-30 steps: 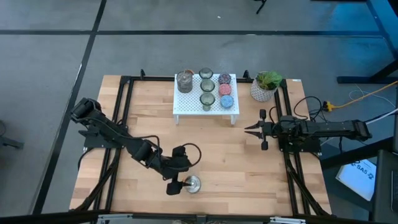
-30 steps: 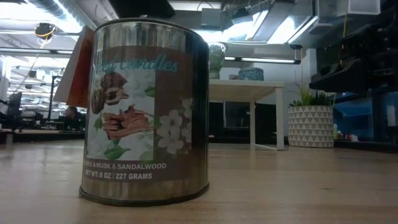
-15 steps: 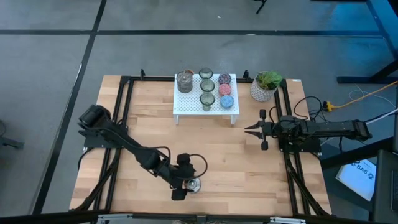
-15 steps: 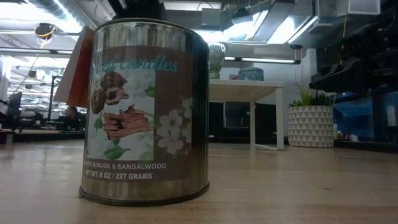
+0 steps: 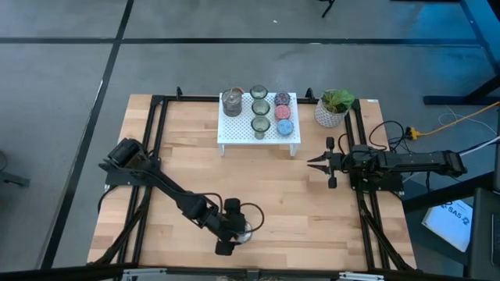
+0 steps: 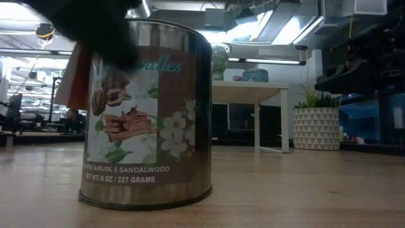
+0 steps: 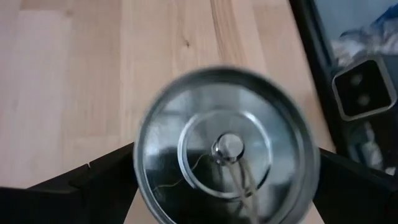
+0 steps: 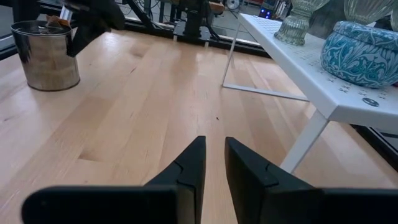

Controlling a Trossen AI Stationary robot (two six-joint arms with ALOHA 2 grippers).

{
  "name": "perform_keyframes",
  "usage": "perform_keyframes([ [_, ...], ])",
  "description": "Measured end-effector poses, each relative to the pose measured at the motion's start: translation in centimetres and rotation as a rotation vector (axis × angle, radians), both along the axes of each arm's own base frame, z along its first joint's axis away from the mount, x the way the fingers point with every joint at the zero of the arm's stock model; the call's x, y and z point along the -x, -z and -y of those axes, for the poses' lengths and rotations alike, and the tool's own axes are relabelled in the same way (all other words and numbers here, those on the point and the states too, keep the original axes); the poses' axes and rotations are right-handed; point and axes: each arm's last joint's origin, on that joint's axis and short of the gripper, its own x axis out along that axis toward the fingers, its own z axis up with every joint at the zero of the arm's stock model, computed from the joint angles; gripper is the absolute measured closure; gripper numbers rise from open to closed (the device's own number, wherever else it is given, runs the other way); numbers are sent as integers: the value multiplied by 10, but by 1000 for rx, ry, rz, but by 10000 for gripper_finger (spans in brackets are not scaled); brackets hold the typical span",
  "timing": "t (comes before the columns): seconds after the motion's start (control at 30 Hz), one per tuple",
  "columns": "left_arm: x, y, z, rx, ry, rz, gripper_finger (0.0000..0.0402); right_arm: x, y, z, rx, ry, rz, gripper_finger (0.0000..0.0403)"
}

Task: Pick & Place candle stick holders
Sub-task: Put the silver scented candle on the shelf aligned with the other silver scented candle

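- The left gripper (image 5: 232,236) hangs over the silver candle holder (image 5: 244,231), which stands near the front edge of the table (image 5: 187,140), well apart from the white rack (image 5: 242,131). Its fingers (image 7: 99,180) are spread wide, one on each side of the tin's rim, and not yet closed on it.
- In the left wrist view the silver candle holder (image 7: 227,146) shows a closed metal lid, a knob with string at its middle, the fingers flanking its wall.
- In the low view the tin (image 6: 149,114) stands upright on the wood, a dark blur of the arm crossing its upper corner.
- Risk, as I judge it: the tin is shiny and smooth-walled, so a grip set too high or off-centre could let it slip or tip when lifted.
- A finger catching the rim on the way down could shove it toward the table edge.
- On the rack stand the other silver holder (image 5: 232,101) and the smaller cups; beside the rack is the potted plant (image 5: 333,108).
- The right gripper (image 5: 319,163) waits near the rack's right end, fingers almost together, holding nothing.
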Motion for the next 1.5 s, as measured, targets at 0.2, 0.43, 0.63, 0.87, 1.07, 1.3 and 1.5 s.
perform_keyframes([
  [0.2,-1,2,0,-6,-6,0,1,0,0,0,0,0,0,340],
  [0.43,3,8,-2,43,-84,-35,1,0,0,0,0,0,1,340],
  [0.63,4,15,-10,31,-116,-44,2,0,0,0,0,0,1,340],
  [0.87,1,14,-11,-8,-59,0,2,0,0,0,0,0,1,340],
  [1.07,-4,12,-17,-16,-49,19,2,0,0,0,0,0,1,340],
  [1.3,-10,14,-31,-78,-47,11,2,0,0,0,0,0,1,340],
  [1.5,-18,14,-50,-97,-81,12,2,0,0,0,0,0,1,339],
])
